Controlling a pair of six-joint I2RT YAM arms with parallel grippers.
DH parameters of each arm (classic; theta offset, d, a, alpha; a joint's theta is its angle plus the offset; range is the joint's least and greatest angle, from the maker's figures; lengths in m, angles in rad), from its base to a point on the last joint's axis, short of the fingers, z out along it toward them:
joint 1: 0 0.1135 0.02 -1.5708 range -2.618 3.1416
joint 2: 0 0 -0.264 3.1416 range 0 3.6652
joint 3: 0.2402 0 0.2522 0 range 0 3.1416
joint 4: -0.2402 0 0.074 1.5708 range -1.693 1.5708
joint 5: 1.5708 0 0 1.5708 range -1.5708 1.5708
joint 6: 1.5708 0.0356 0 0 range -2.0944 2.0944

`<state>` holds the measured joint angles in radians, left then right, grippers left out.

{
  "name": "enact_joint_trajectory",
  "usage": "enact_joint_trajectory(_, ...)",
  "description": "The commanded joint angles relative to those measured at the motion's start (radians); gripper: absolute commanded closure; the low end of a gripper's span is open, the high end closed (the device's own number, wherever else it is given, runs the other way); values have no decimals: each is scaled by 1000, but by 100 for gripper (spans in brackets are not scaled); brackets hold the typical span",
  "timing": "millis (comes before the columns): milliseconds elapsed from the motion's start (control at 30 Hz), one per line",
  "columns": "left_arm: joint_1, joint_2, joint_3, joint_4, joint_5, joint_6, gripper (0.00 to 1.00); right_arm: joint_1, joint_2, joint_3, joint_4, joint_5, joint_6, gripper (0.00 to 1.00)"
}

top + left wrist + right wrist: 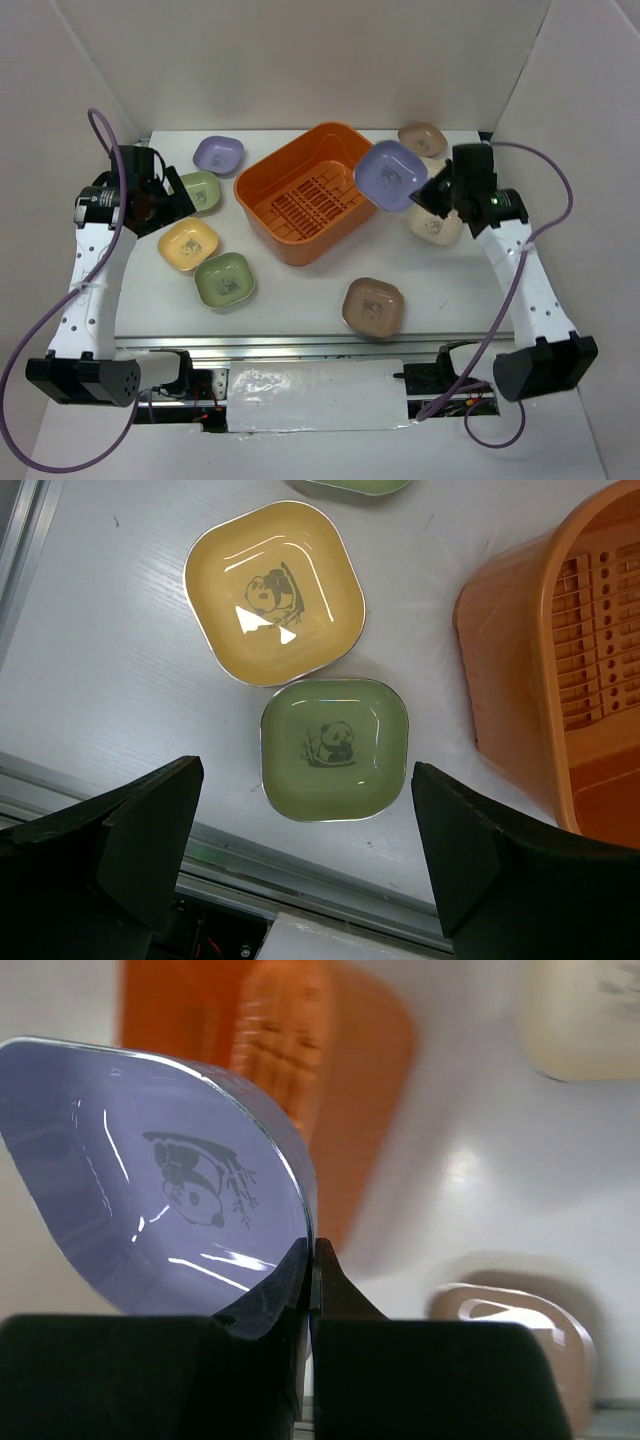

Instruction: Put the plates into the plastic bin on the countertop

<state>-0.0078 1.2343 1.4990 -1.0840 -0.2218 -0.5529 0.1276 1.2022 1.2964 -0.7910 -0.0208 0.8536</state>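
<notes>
The orange plastic bin stands at mid-table with nothing in it. My right gripper is shut on the rim of a purple plate and holds it tilted in the air over the bin's right edge. In the right wrist view the fingers pinch the purple plate. My left gripper is open and empty above the left plates. In the left wrist view it hovers over a green plate, with a yellow plate beyond.
More plates lie on the countertop: purple, green, yellow, green, brown, brown, and cream. The metal rail runs along the front. White walls enclose the table.
</notes>
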Motion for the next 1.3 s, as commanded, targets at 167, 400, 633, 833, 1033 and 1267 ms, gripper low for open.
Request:
enact_joint_trajectory(167,43,-24,-34,24,18,-15,1,204,460,521,6,-56,103,100)
enact_joint_trajectory(400,66,-13,-48,6,24,-31,1,293,784,733,-48,50,284,100)
enact_joint_trajectory(633,69,-29,-112,15,22,-50,1,317,922,790,-93,176,384,100)
enact_joint_trajectory(833,71,-44,-187,19,24,-65,1,329,1002,811,-113,193,401,96)
enact_joint_trajectory(1033,74,-58,-301,45,27,-107,1,339,1004,803,-67,156,391,49)
enact_joint_trajectory(1267,77,-91,-448,113,81,-169,1,363,941,995,25,88,259,0)
